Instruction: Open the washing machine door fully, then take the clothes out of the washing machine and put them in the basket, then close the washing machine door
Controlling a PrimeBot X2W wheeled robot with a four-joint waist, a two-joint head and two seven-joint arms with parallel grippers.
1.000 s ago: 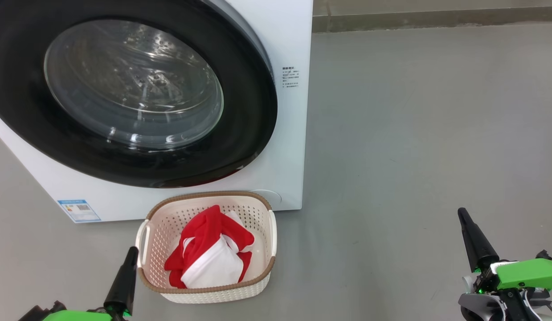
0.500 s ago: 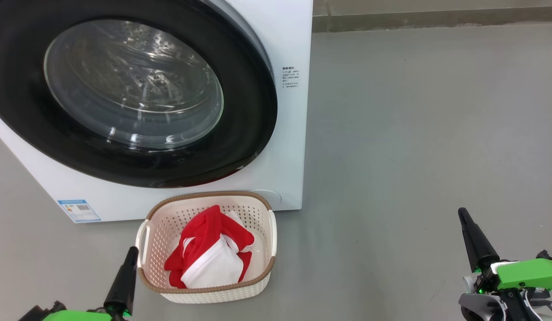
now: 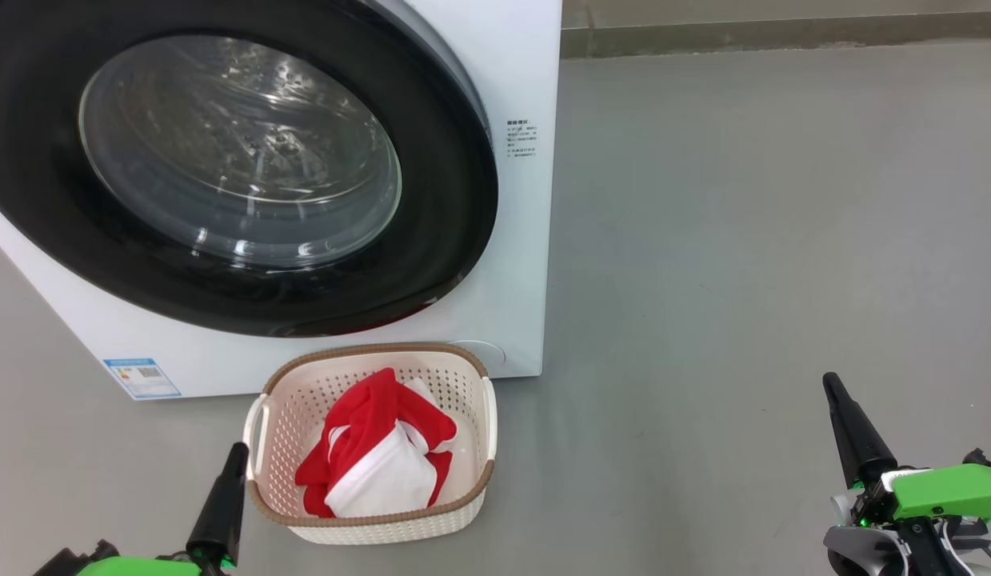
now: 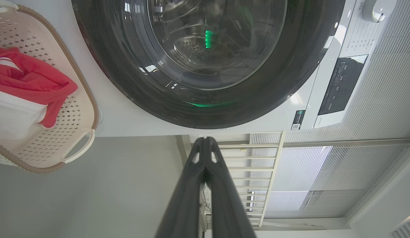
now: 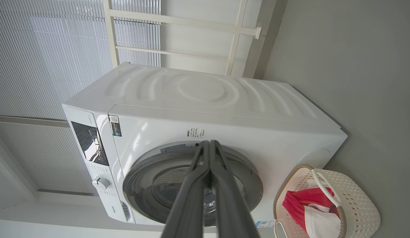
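Left end effector [image 3: 237,452] low beside basket [image 3: 375,350], fingers [image 3: 220,502] up, pinched together, empty. Right end effector [image 3: 829,384] well apart over floor [image 3: 703,240], same pose, closed, empty.

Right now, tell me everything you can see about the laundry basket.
The basket is small, cream-white, rectangular, plastic-looking, with perforated walls, a brown woven-look rim and a loop handle on each side. It stands upright on the grey floor, close in front of the washing machine. The clothes, a crumpled red and white bundle, lie inside. The shut left pincer hangs beside it, apart.
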